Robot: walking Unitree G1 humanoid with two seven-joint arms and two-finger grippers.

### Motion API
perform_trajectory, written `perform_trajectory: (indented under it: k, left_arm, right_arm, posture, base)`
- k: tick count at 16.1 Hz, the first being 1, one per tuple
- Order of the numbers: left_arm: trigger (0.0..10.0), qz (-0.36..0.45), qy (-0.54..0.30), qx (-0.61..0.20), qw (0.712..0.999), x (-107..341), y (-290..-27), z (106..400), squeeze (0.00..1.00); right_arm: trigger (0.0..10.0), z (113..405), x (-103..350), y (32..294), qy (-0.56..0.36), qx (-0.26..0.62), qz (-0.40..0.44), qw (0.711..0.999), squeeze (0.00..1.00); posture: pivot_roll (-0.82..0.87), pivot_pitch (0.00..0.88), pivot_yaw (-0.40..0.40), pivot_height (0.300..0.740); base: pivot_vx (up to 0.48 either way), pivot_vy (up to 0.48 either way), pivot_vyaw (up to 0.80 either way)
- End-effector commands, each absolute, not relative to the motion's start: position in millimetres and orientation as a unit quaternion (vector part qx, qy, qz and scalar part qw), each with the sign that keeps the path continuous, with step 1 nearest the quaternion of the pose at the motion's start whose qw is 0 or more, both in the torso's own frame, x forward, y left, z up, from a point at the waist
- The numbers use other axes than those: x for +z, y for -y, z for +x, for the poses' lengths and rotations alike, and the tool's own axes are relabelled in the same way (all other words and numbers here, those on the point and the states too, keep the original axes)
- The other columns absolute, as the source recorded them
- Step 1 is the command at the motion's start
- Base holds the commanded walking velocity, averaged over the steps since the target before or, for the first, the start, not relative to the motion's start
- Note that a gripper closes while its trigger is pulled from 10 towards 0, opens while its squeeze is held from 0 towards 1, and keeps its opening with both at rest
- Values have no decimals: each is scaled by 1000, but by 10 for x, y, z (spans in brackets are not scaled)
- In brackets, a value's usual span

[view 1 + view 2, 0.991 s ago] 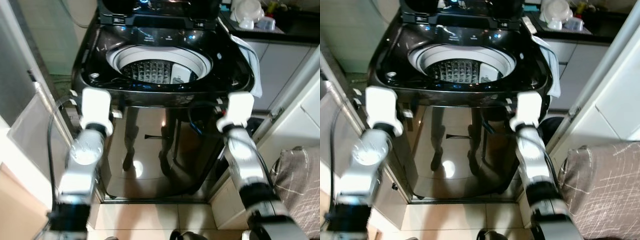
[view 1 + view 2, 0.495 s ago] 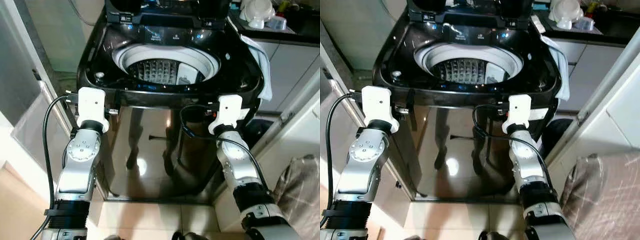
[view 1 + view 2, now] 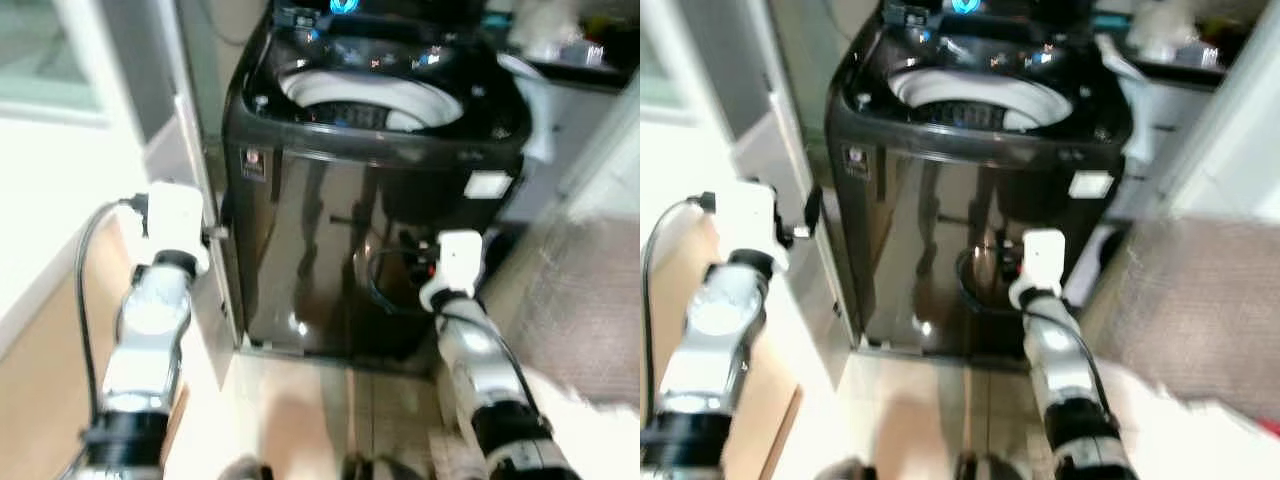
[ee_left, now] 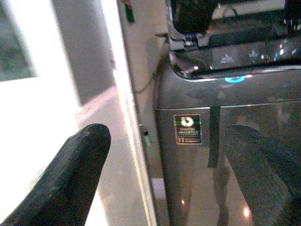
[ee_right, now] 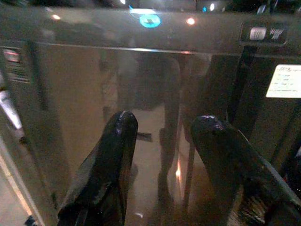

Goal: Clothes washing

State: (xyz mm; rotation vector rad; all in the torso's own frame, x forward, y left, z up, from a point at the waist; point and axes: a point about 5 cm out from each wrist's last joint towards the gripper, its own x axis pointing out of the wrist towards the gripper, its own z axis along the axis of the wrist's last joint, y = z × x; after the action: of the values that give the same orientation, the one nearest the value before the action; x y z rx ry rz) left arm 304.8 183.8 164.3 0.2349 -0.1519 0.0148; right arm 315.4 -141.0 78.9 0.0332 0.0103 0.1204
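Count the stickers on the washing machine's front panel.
2. A dark sticker sits near the upper corner on the robot's left; a white label sits near the upper corner on its right. The head views are blurred, so smaller ones could be missed.

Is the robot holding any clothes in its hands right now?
No, nothing is held. The right gripper is open before the washing machine, fingers apart with nothing between them. The left gripper is open too, and holds nothing.

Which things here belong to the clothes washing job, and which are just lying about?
Job: washing machine, lid up; its drum; left hand and right hand, both open and empty.
Lying about: white cloth over the machine's right side; blurred items on the counter.
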Motion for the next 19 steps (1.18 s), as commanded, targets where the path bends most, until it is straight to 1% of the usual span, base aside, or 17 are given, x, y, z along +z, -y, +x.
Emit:
perform_trajectory:
  k: [1, 2, 4, 5, 7, 8, 9, 11, 15, 17, 18, 19]
  left_arm:
    - [10000, 114, 72, -5, 991, 1626, -1789, 3041, 0]
    - [10000, 115, 65, -7, 991, 1612, -1786, 3044, 0]
    - [10000, 118, 60, -16, 991, 1582, -1775, 3039, 0]
    - [10000, 121, 56, -20, 991, 1558, -1773, 3027, 0]
    - [10000, 128, 35, -33, 991, 1443, -1789, 2984, 0]
    - [10000, 144, 26, -43, 988, 1365, -1813, 2946, 0]
    - [10000, 147, 20, -48, 988, 1322, -1828, 2923, 0]
    - [10000, 112, 8, -64, 992, 1263, -1852, 2882, 0]
    - [10000, 101, 19, -85, 991, 1303, -1804, 2885, 0]
    - [10000, 109, 17, -92, 990, 1291, -1790, 2896, 0]
    - [10000, 111, 16, -96, 989, 1288, -1783, 2900, 0]
    - [10000, 113, 19, -105, 988, 1303, -1755, 2915, 0]
  right_arm:
    - [10000, 3167, 824, 1432, 1, 57, 12, 998, 0]
    - [10000, 3170, 821, 1450, -1, 56, -2, 998, 0]
    - [10000, 3180, 888, 1510, 26, 41, -26, 998, 0]
    - [10000, 3183, 882, 1557, 25, 28, -25, 999, 0]
    - [10000, 3147, 870, 1570, 35, 22, -40, 998, 0]
    - [10000, 3107, 809, 1646, 30, -7, -41, 999, 0]
    - [10000, 3086, 782, 1705, 25, -30, -31, 999, 0]
    - [10000, 3042, 762, 1815, 22, -66, -22, 997, 0]
    - [10000, 3012, 829, 1871, 31, -93, -15, 995, 0]
    - [10000, 2996, 792, 1882, 11, -105, 10, 994, 0]
    - [10000, 2980, 723, 1888, -15, -108, 28, 994, 0]
    - [10000, 2950, 674, 1943, -30, -121, 29, 992, 0]
  posture:
    - [-17, 0, -26, 740]
    - [-21, 0, -20, 740]
    - [-33, 0, -2, 736]
    - [-36, 0, 3, 736]
    - [-45, 0, 16, 736]
    - [-48, 0, 26, 736]
    - [-48, 0, 27, 736]
    - [-48, 0, 22, 736]
    - [-56, 0, 9, 736]
    - [-67, 0, 11, 736]
    - [-67, 0, 11, 732]
    - [-74, 0, 18, 719]
  base:
    - [-255, 0, 0]
    - [0, 0, 0]
    - [0, 0, -509]
    - [0, 0, -519]
    - [0, 0, -588]
    - [0, 0, -644]
    - [0, 0, -656]
    - [0, 0, -637]
    - [0, 0, -589]
    - [0, 0, -509]
    - [0, 0, -413]
    - [0, 0, -406]
